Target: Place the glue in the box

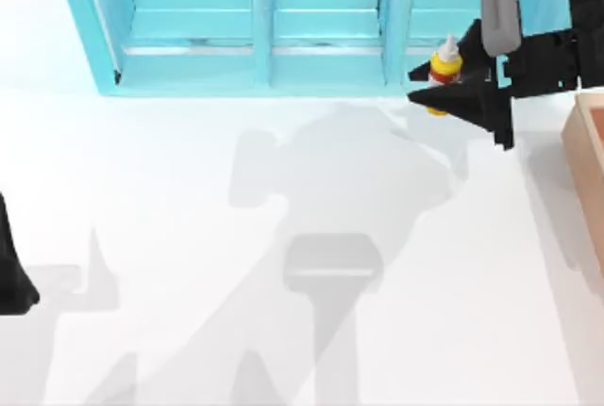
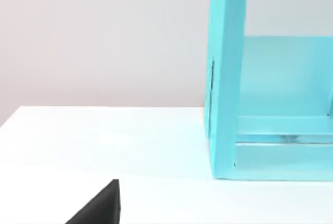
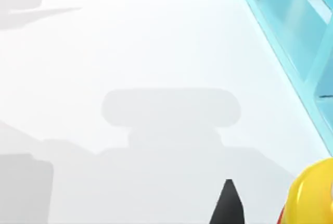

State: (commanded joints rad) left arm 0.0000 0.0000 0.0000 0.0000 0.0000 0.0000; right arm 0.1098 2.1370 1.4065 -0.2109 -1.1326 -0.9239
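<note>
Here, the left gripper [image 1: 11, 279] rests at the desk's [image 1: 189, 255] left edge; I cannot tell how its fingers stand. Farther back, by the right edge, sits the tan box [image 1: 587, 142]. Beyond it, the right gripper [image 1: 427, 85] pinches the little yellow glue [image 1: 444, 68], just in front of the turquoise shelf unit [image 1: 264, 66].
</note>
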